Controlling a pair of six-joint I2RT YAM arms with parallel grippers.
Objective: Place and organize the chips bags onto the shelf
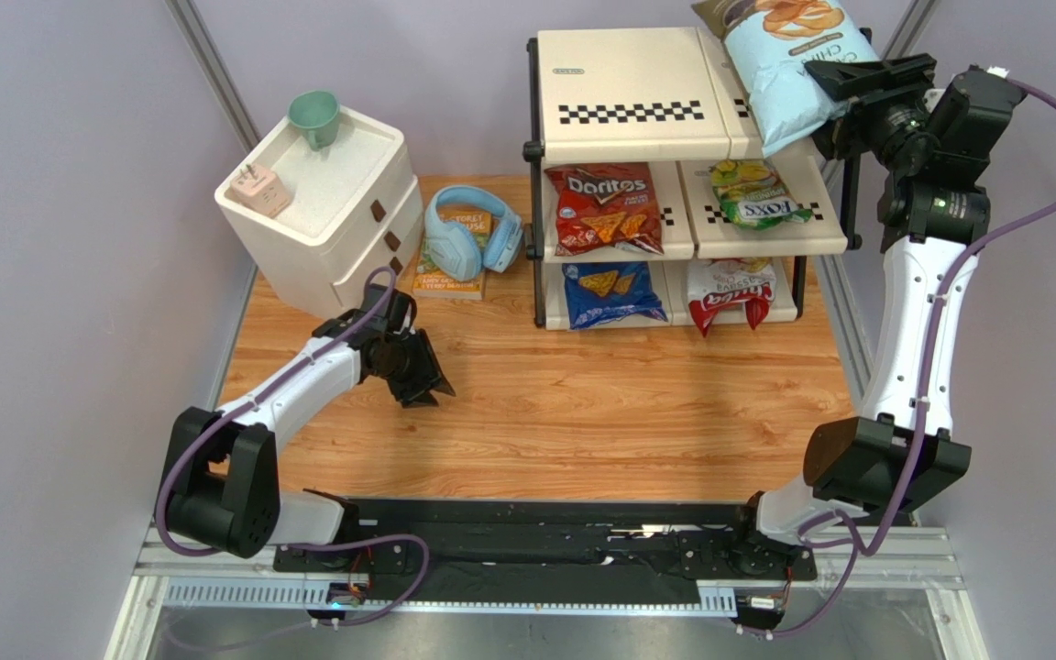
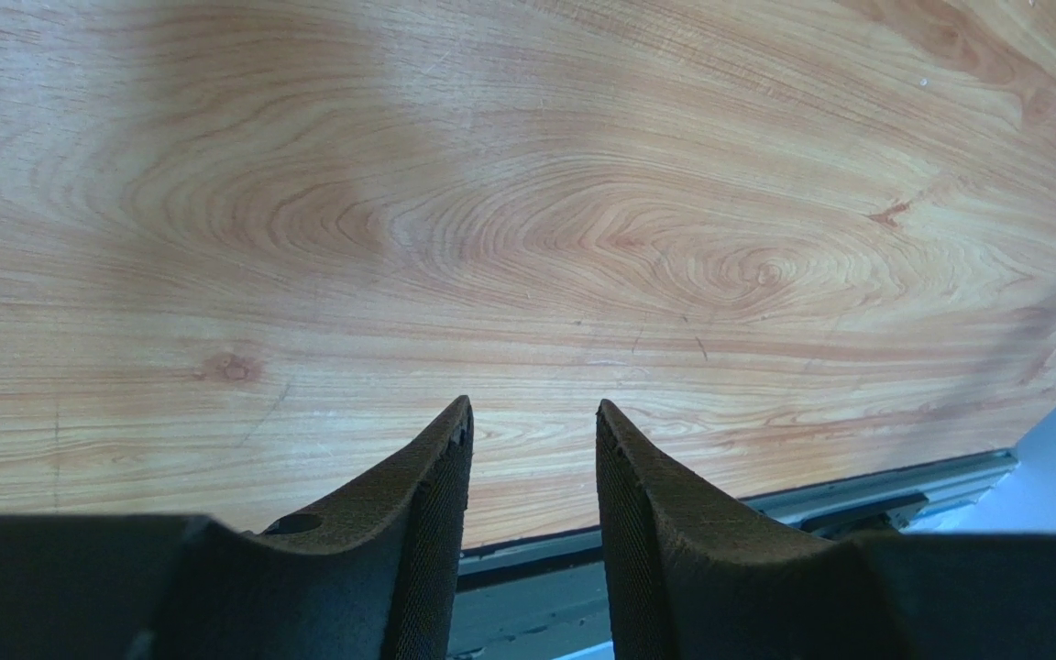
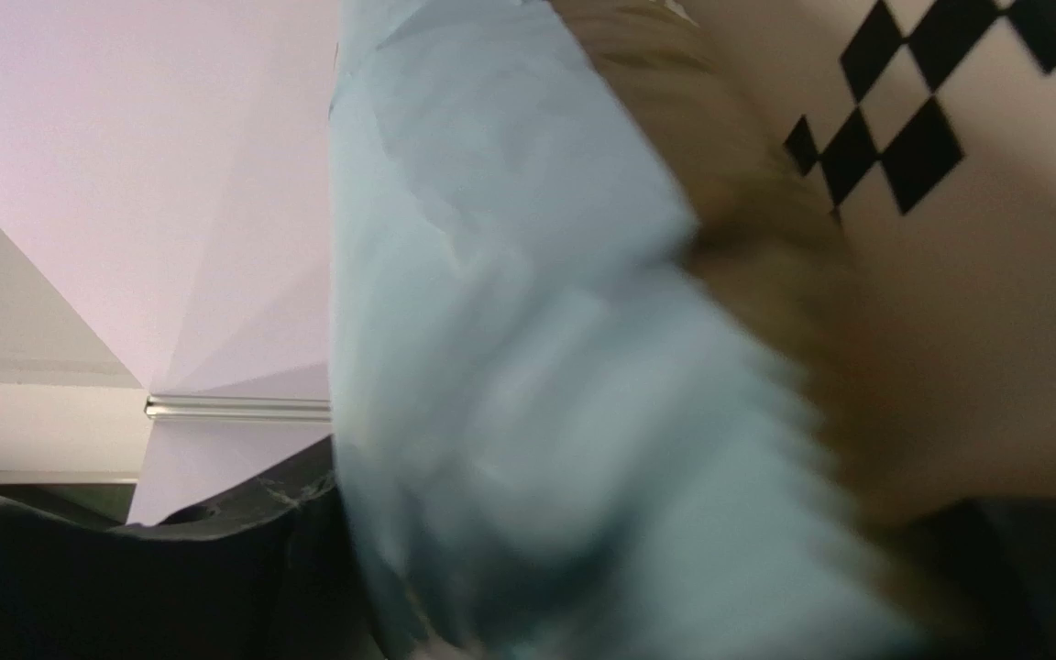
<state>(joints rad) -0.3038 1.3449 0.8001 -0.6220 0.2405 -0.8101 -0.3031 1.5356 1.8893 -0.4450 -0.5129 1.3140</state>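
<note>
Right claw [image 1: 830, 113] opening at crinkly pale-blue cassava bag [image 1: 784, 62] atop cream shelf [image 1: 616, 69] — left claw [image 2: 531, 433] apart over grained wooden table [image 2: 492, 206].

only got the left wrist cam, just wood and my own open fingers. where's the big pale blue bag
Observer: The pale-blue bag lies tilted over the right end of the shelf, on its top board.
Operator: is the right arm on it
Observer: The right end effector is at the bag's right edge. In the right wrist view the bag fills the middle of the frame, too blurred to tell the grip.
Operator: and the other bags
Observer: Red Doritos and the green-yellow bag are on the middle board, blue Doritos and the white-and-red bag on the bottom one.
</note>
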